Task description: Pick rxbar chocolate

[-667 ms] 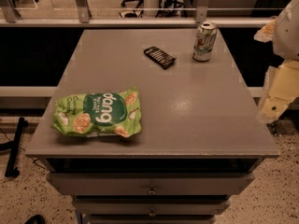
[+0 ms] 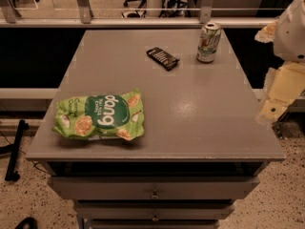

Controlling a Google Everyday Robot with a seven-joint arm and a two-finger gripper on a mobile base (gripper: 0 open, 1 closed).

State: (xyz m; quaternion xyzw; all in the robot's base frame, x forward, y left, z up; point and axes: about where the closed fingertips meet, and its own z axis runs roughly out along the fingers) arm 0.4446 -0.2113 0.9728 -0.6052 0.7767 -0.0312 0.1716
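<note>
The rxbar chocolate (image 2: 162, 58) is a small flat black bar with pale lettering. It lies at the far middle of the grey table (image 2: 200, 123), left of the drink can. My gripper (image 2: 272, 108) hangs off the table's right edge, pale cream below a white arm housing (image 2: 294, 30). It is well to the right of the bar and nearer the camera, and it holds nothing that I can see.
A white-green drink can (image 2: 208, 42) stands upright at the far right. A large green snack bag (image 2: 99, 116) lies at the near left. Drawers (image 2: 155, 193) sit under the tabletop. A rail (image 2: 143, 22) runs behind the table.
</note>
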